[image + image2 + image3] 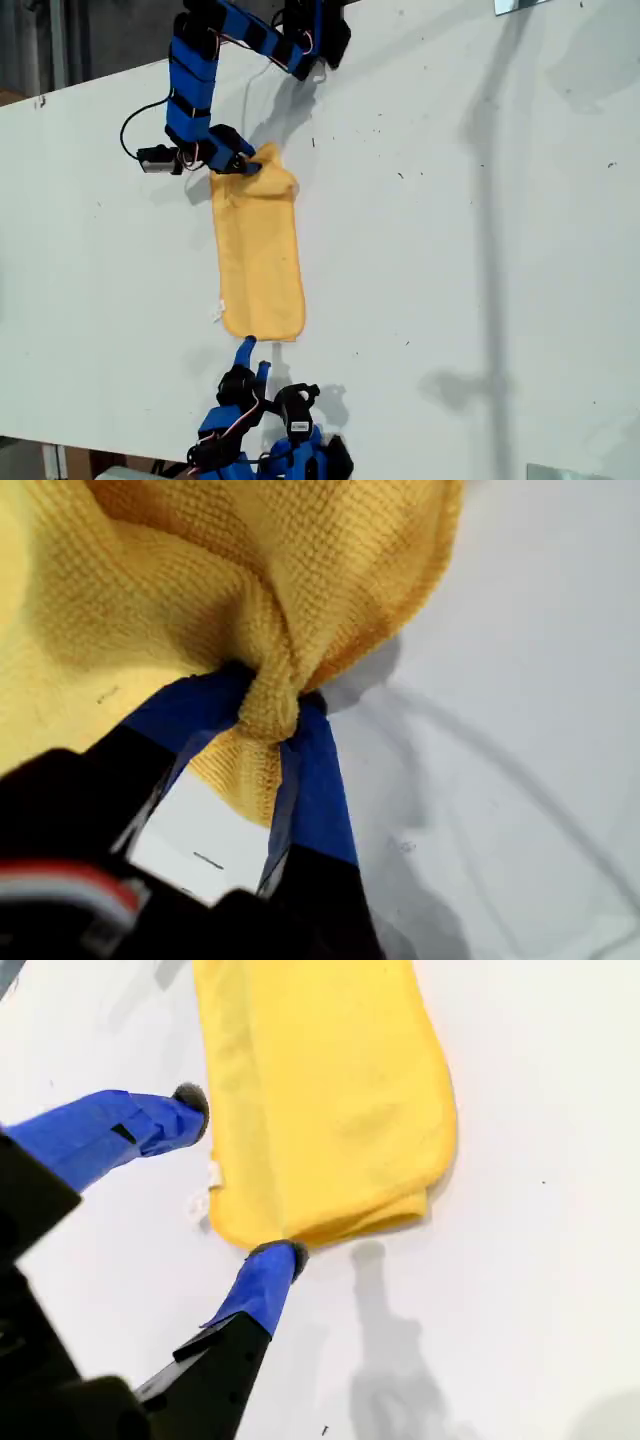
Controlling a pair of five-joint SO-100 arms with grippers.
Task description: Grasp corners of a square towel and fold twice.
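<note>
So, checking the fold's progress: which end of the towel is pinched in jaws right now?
The end toward the exterior view's top: my first gripper bunches the towel there. My second gripper is open.

The far end of the towel (pixel 259 250) is cut off by the picture's edges in both wrist views. The corner pinched by my first gripper (pixel 268 725) is bunched between the jaws, so its hem is hidden. The small tag (pixel 212 1174) is too small for any print to be read. Both arm bases are cut off in the exterior view.

The towel (pixel 259 255) lies between both arms.
</note>
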